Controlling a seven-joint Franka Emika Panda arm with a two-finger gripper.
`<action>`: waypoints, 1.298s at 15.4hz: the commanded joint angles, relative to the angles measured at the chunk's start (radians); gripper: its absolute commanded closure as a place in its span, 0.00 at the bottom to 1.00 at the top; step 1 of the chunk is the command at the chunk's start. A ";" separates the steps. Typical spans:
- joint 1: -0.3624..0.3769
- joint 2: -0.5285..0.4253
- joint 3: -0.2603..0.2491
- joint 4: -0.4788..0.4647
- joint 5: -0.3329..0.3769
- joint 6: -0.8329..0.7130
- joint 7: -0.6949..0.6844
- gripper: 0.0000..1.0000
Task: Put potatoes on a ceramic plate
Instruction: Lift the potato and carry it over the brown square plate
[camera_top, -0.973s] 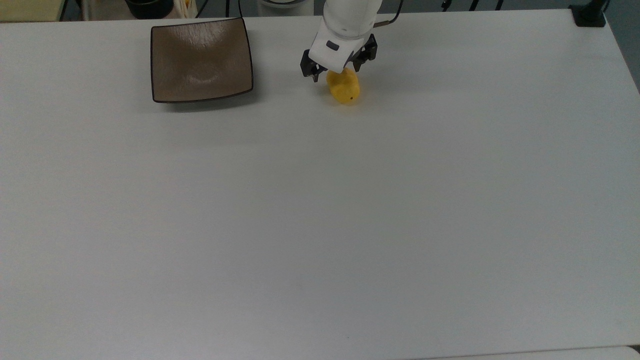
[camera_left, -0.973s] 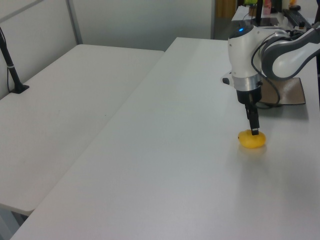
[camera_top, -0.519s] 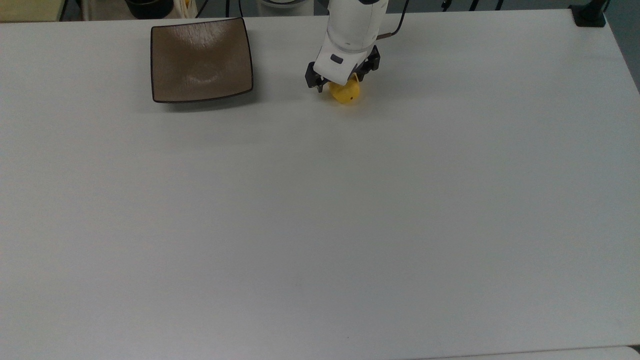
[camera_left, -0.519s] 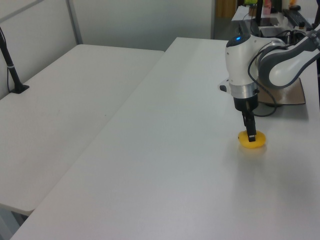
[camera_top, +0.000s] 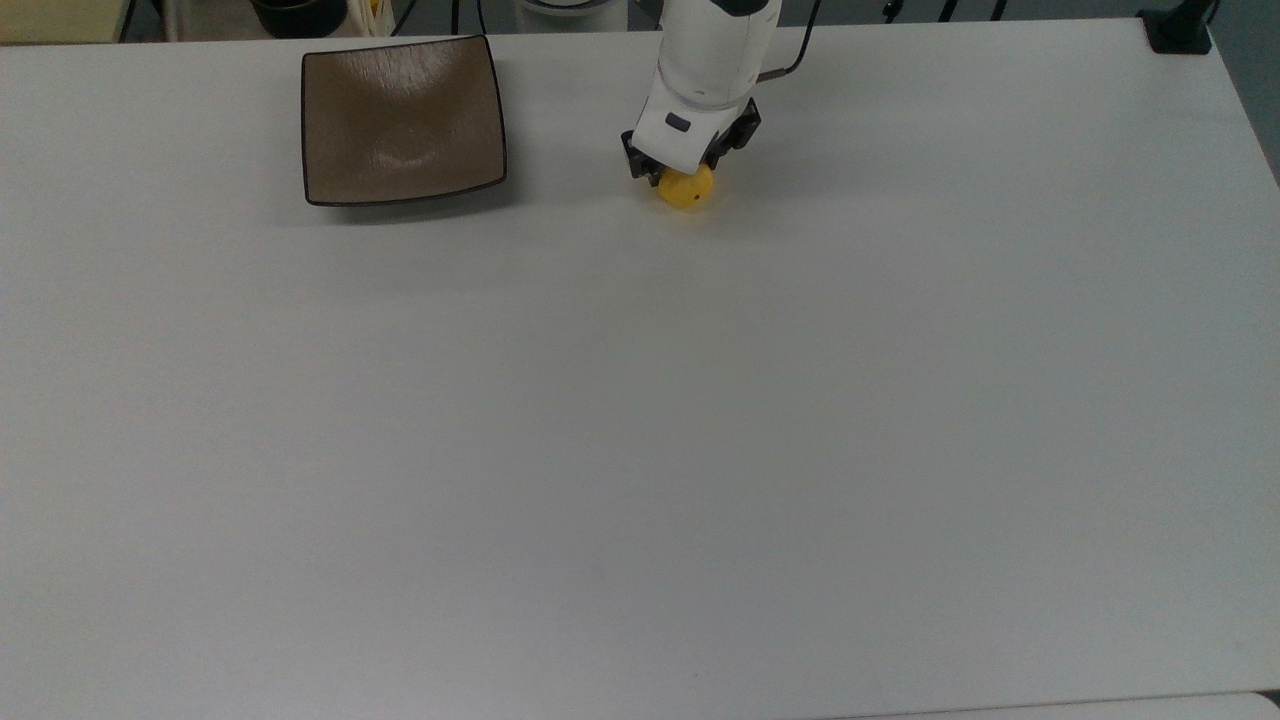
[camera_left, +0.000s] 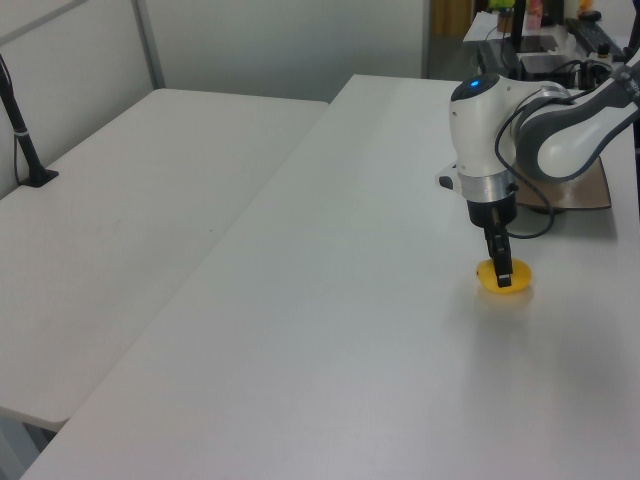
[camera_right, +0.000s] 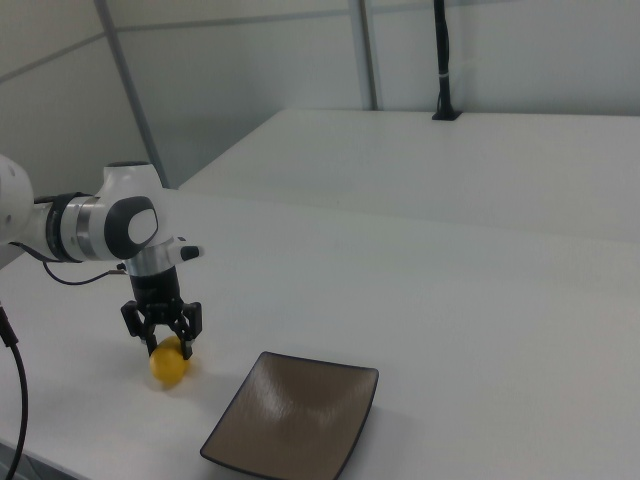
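**Hand down around the potato**

White surface (camera_top: 640, 420) carries the potato (camera_top: 688, 191), well apart from the empty plate (camera_top: 403, 118). Since a second ago the hand (camera_top: 680, 172) has dropped and narrowed; its fingers straddle the potato, and I cannot tell whether they grip. Closing off-centre could squirt the smooth oval sideways.

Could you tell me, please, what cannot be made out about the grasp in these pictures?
- Top view: the gripper body covers the far half of the potato, hiding any contact.
- Left view: one finger stands in front of the potato; the other is hidden behind.
- Right view: parts of the potato's sides are hidden by the jaws.
- The ceramic plate is partly behind the arm.
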 joint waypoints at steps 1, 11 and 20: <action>0.001 -0.018 0.005 -0.021 0.009 0.013 -0.017 0.47; -0.030 -0.090 0.004 0.026 -0.010 -0.111 -0.011 0.42; -0.103 -0.127 -0.056 0.028 -0.112 -0.113 -0.019 0.42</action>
